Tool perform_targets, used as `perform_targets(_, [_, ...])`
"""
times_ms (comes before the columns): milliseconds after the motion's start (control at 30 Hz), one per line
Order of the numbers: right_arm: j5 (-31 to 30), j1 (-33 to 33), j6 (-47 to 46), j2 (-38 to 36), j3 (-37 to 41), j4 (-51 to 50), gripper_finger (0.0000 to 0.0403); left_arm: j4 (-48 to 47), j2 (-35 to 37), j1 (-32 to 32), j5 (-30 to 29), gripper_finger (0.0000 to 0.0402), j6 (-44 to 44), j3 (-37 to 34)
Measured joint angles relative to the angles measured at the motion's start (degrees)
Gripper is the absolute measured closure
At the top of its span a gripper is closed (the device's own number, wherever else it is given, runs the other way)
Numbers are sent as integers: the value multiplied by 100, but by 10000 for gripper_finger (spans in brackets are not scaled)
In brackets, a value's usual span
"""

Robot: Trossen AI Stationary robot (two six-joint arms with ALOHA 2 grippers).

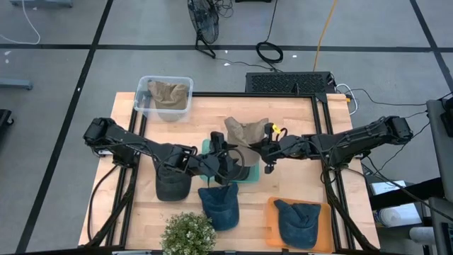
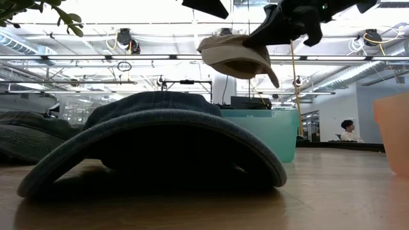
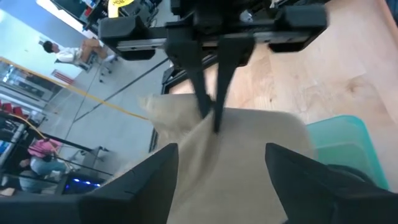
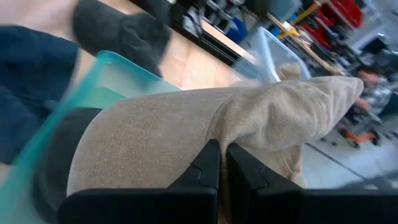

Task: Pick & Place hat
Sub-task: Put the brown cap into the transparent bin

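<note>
Tan hat [image 1: 248, 131] pinched by right gripper [image 1: 270, 150] over teal bin [image 1: 249, 174] | left gripper [image 1: 228, 157] spread apart beside | denim hat [image 1: 219, 205] near

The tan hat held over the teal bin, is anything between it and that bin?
Nothing visible. The right gripper, jaws shut on the tan hat, holds it in the air above the teal bin. The left gripper hangs open beside it, not underneath.

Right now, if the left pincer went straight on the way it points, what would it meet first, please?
Most likely the tan hat, held up by the right pincer. It fills the view between the left pincer's open fingers, though depth is unclear.
</note>
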State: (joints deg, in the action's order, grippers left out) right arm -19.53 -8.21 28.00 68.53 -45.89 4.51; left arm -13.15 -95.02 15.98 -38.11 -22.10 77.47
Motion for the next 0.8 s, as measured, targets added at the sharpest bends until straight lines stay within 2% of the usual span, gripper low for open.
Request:
perform_targets(267, [33, -11, -285, 0, 2, -106, 403, 481, 3, -23, 74, 147, -584, -2])
perform_targets(567, [35, -134, -332, 0, 2, -216, 403, 472, 4, -50, 436, 144, -500, -2])
perform_targets(800, [35, -275, 0, 0, 2, -223, 403, 476, 4, -277, 1202, 144, -85, -2])
